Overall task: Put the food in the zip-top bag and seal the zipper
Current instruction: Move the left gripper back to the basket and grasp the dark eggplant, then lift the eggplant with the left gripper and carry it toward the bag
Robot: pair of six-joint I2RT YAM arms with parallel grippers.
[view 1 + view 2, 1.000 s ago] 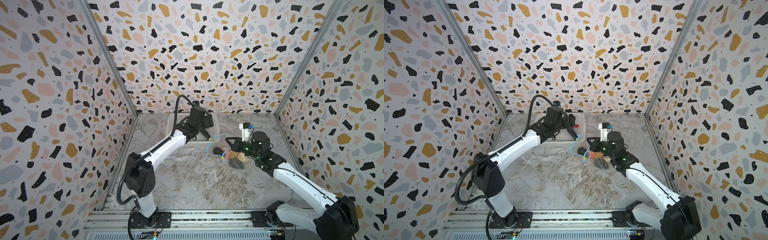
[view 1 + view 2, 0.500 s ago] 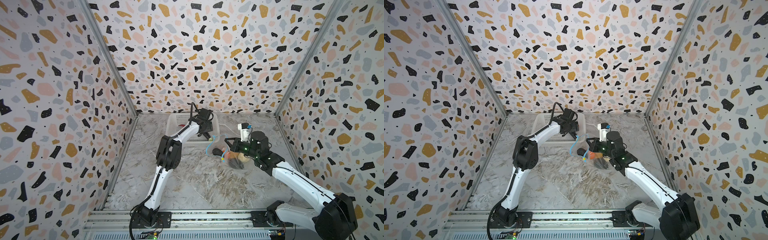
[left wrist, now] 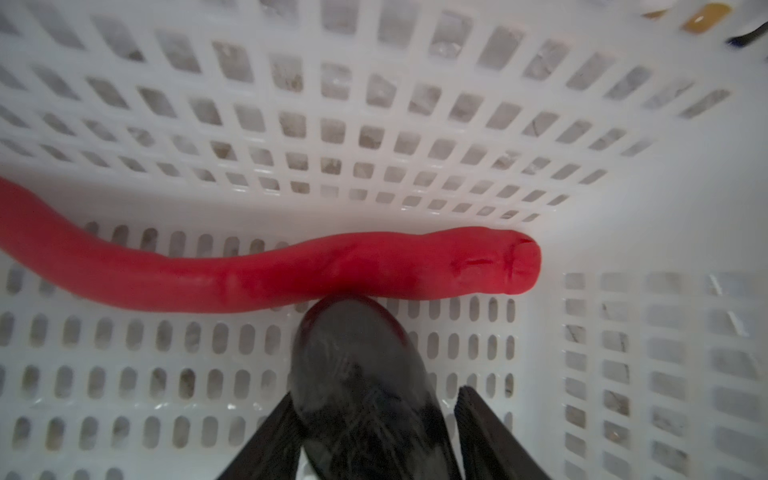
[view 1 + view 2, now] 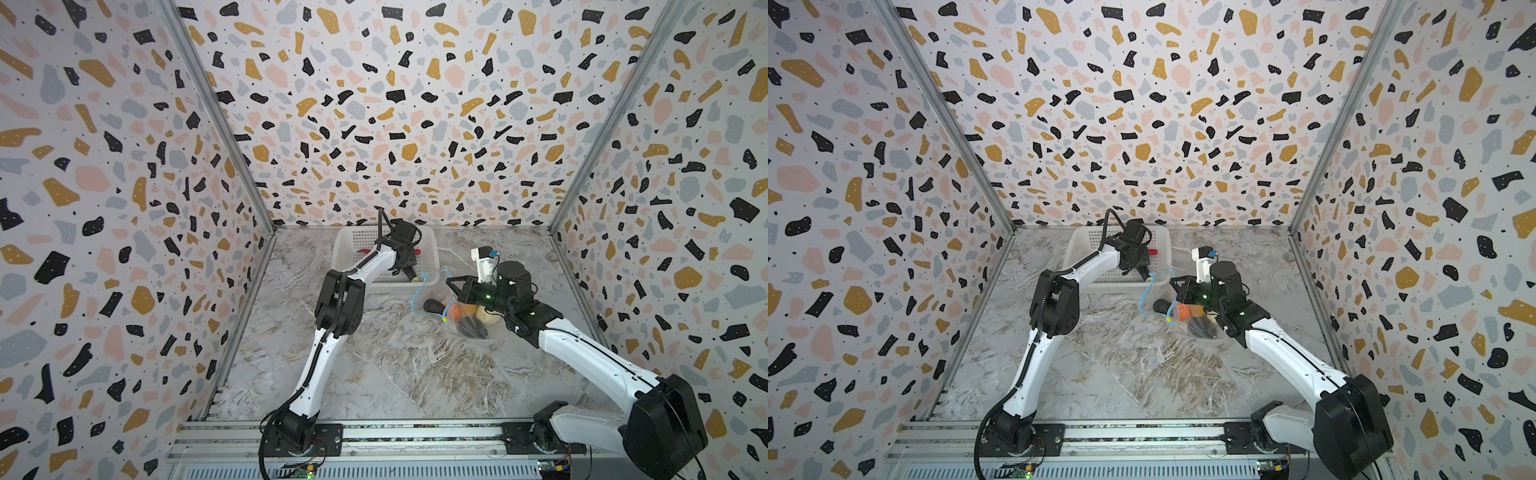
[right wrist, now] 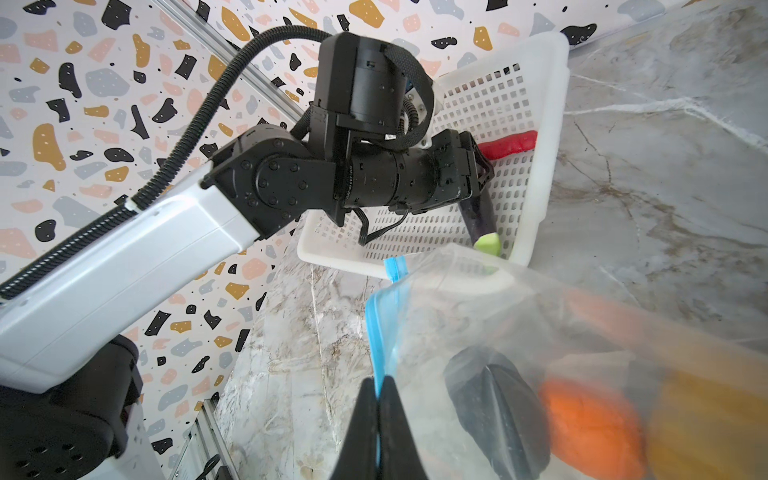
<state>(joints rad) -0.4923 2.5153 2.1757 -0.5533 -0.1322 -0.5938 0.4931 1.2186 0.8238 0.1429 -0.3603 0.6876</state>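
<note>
While the right gripper (image 5: 379,384) keeps its jaws together on the zipper (image 5: 380,332), the zip-top bag (image 5: 519,316) rests on the counter (image 4: 395,361), mouth facing the basket (image 4: 345,249). Visible inside it are two dark pieces (image 4: 434,306), one orange (image 5: 590,428) and one yellow-brown piece (image 5: 706,424).

Farther back, the left gripper (image 3: 374,395) stands in the basket with its jaws apart astride the one eggplant (image 3: 357,353). One jaw touches it; the other shows a sliver of gap. The eggplant's long axis runs along the jaws, green end toward the bag. Its rounded end touches the one chili (image 3: 291,270), which lies crosswise beyond. The left arm is nearer both.
</note>
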